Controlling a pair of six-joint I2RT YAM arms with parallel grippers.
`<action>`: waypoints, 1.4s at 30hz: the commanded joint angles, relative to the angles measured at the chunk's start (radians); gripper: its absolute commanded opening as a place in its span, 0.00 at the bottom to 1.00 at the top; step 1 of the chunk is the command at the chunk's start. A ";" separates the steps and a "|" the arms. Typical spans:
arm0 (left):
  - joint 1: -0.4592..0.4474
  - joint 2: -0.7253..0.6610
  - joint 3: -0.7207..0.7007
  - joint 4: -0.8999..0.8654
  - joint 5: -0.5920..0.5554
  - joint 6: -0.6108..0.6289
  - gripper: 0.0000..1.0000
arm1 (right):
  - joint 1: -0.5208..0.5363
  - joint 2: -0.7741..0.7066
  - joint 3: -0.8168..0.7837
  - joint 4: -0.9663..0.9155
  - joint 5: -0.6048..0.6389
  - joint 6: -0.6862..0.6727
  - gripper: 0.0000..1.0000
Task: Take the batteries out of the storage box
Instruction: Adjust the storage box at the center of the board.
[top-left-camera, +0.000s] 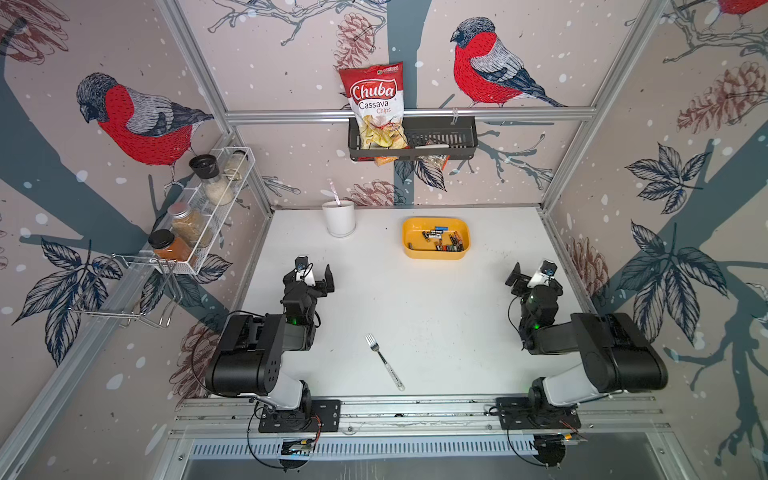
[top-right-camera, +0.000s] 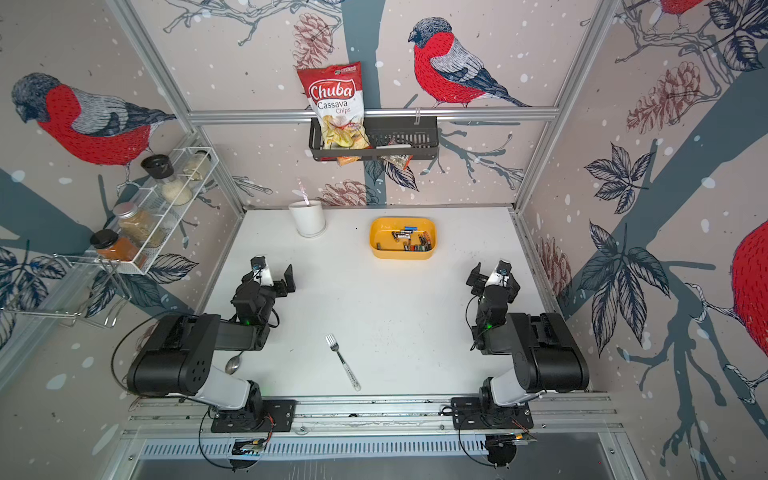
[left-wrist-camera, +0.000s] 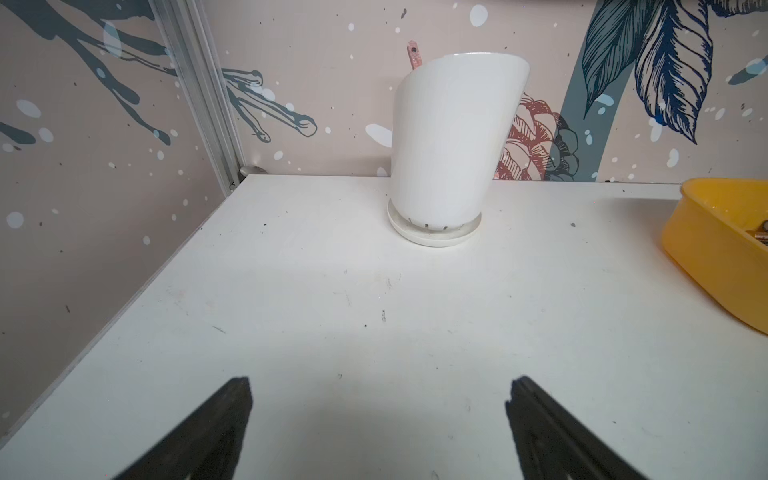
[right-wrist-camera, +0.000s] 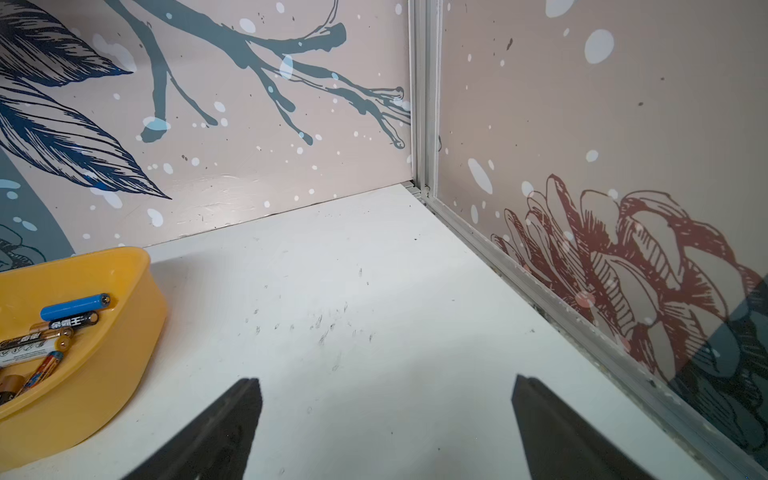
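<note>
Waiting with jaws spread wide and empty, the left gripper (left-wrist-camera: 380, 386) and the right gripper (right-wrist-camera: 386, 382) stand above the white table (top-left-camera: 415, 311). The shallow yellow plastic storage box (top-left-camera: 415, 235) sits ahead of the right gripper, to its left, well apart. The small cylindrical batteries (top-left-camera: 442, 242) lie crowded inside it. I think closing jaws may pinch two touching batteries, or one may roll away; a push against the light box may slide it
</note>
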 joint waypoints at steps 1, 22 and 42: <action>-0.003 -0.002 -0.003 0.020 -0.009 0.012 0.99 | 0.001 -0.002 0.004 0.010 -0.005 0.015 1.00; -0.006 -0.003 -0.002 0.019 -0.014 0.013 0.98 | -0.001 -0.003 0.006 0.008 -0.008 0.015 1.00; -0.092 -0.227 0.414 -0.857 -0.116 -0.231 0.97 | 0.227 0.241 1.184 -1.508 -0.141 -0.020 1.00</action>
